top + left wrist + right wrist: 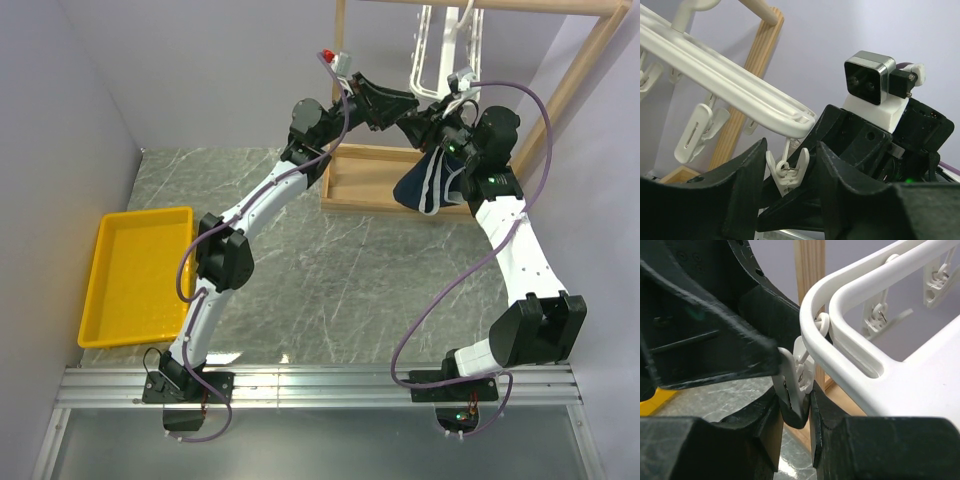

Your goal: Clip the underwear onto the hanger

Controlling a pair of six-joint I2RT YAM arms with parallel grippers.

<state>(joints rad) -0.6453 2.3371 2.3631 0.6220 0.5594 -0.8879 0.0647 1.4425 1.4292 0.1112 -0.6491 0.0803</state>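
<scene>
Top external has the underwear [428, 185] dangling below my right pincer [447, 140], which is clenched on a white clip just below the white hanger [432, 50] hung on the wooden rack [370, 182]. On left wrist, my left pincer [790, 162] straddles one dangling clip [787, 172] at the hanger's corner. Its fingers [747, 175] are right beside the clip, but they're not squeezing it yet. Right wrist shows that clip sitting between my right pincer's fingers. A yellow tray [140, 280] sits far left on the counter [330, 280].
</scene>
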